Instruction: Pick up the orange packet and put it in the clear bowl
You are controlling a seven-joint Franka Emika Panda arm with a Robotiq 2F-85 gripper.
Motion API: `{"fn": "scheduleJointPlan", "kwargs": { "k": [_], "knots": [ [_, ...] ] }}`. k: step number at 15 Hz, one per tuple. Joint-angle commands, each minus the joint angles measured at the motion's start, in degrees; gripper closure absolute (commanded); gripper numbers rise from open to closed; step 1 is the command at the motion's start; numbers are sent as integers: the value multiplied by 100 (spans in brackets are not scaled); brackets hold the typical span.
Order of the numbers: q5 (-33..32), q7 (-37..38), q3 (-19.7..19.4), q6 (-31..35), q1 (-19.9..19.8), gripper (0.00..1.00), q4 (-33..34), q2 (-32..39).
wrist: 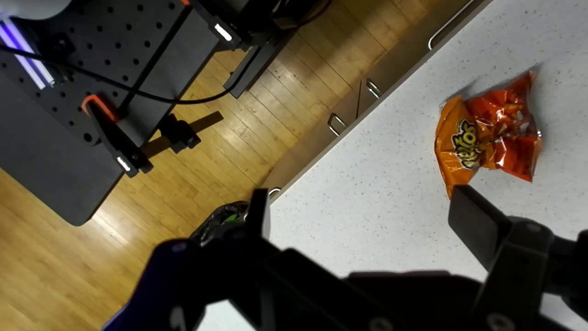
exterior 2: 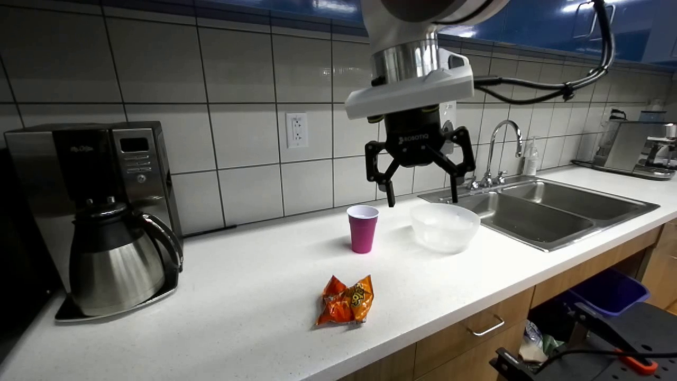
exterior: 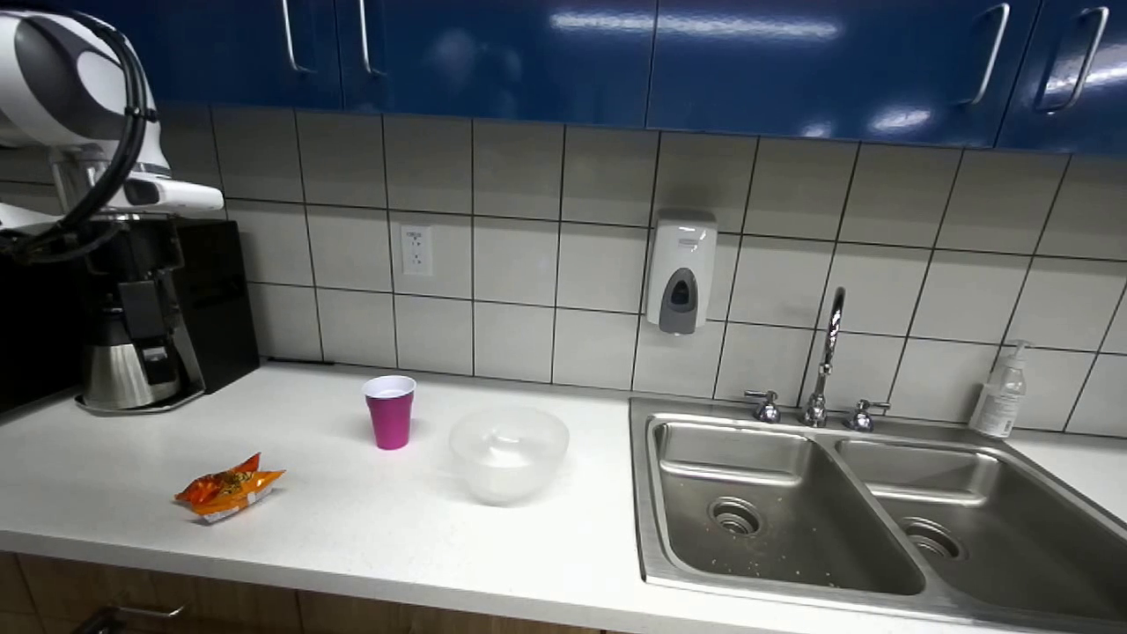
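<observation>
In an exterior view, my empty pincer (exterior 2: 422, 201) hangs spread right of upper centre, presumably to straddle the orange packet (exterior 2: 346, 302) at lower centre; the clear bowl (exterior 2: 444, 239), centre right, likely awaits it.

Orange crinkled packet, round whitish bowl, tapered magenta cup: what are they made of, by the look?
Orange crinkled packet: glossy plastic or foil film; sharp creases, bright highlights.
Round whitish bowl: likely frosted plastic; its walls look cloudy and translucent.
Tapered magenta cup: probably smooth plastic, from its even colour and white interior; coated paper possible.
</observation>
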Motion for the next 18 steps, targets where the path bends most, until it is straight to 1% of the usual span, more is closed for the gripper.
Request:
{"fn": "scheduleJointPlan", "kwargs": {
  "k": [1,6,11,18],
  "knots": [
    [-258,635,-95,97,37,0,422,720],
    [-540,1089,-301,153,208,0,1028,1635],
    [-615,1262,-625,41,550,0,1706,2496],
    [-556,1619,-1078,-286,986,0,2332,3247]
  ]
}}
